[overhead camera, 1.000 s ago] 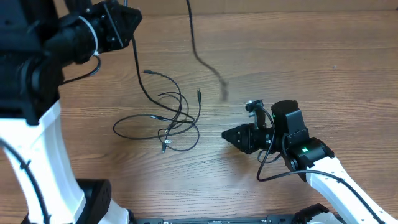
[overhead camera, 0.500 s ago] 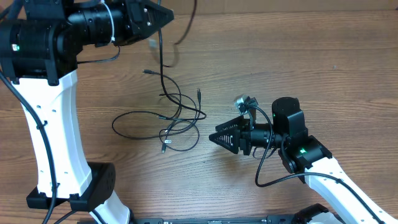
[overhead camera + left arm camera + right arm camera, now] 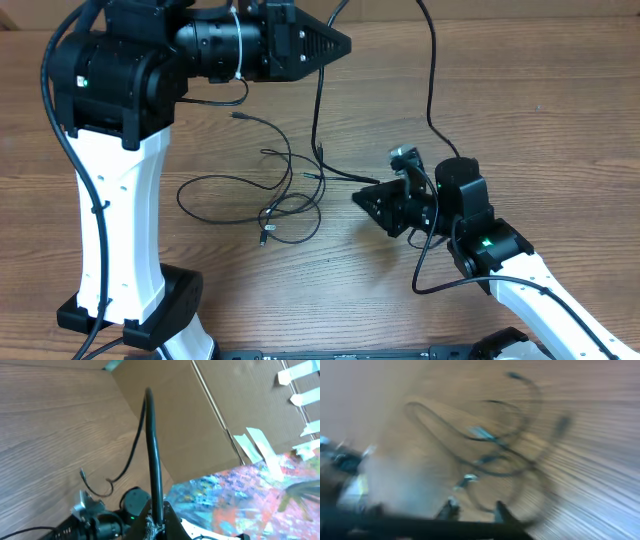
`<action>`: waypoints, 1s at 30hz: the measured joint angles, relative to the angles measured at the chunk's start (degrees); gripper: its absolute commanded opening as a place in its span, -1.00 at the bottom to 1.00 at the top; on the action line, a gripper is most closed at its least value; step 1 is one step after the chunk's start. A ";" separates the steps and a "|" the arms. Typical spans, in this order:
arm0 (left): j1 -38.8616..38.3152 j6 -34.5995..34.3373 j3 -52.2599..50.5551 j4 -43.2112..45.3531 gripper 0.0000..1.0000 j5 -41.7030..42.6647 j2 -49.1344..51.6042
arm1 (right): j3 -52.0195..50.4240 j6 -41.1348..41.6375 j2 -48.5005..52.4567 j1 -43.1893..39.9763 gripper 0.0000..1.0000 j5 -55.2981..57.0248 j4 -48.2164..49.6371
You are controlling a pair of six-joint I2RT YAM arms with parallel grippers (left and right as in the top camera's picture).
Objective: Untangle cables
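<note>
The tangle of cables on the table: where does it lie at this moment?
In the overhead view, the tangle of cables lies on the wooden table, between the left arm's white column and the right tool.

The left arm (image 3: pixel 110 230) is a tall white moulded link carrying bulky black cylindrical joint housings, a small green indicator light (image 3: pixel 85 80), a white cable tie (image 3: pixel 238 40) round the wrist and a black wedge-shaped left hand (image 3: pixel 345 44). The right arm (image 3: pixel 530 300) has a white link, black joint blocks with a green status light (image 3: pixel 490 241), a thin black looped wire (image 3: pixel 416 275) and a black tapered right hand (image 3: pixel 360 197).
</note>
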 measured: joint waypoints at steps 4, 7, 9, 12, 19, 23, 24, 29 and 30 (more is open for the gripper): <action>0.04 0.63 0.00 -3.23 -0.92 -2.84 0.00 | 0.00 4.55 0.00 0.02 -0.76 12.61 -8.28; -0.04 1.97 0.00 -7.32 -0.92 -7.17 0.00 | -0.02 9.35 0.02 0.00 -0.78 21.53 -12.44; -0.13 2.78 0.00 -9.03 -0.92 -9.75 0.00 | -0.02 11.23 0.02 0.00 -0.77 24.30 -12.46; -0.48 3.87 0.00 -9.86 -0.92 -12.81 0.00 | -0.02 12.50 0.02 0.00 -0.63 24.57 -10.84; -0.48 5.05 0.00 -10.16 -0.92 -15.41 0.00 | -0.02 1.07 0.00 0.00 -0.16 8.96 -9.79; -0.48 5.20 0.00 -10.16 -0.91 -15.96 0.00 | -0.02 -7.28 0.02 0.00 0.03 -1.22 -12.39; -0.48 5.20 0.00 -10.16 -0.91 -16.13 0.00 | -0.02 -8.87 0.02 0.00 0.08 -3.02 -12.72; -0.48 5.20 0.00 -10.19 -0.91 -16.55 0.00 | -0.02 -12.94 0.00 0.02 0.19 -7.15 -11.56; -0.48 5.20 0.00 -10.19 -0.91 -16.55 0.00 | -0.02 -13.40 0.00 0.02 0.21 -7.21 -10.93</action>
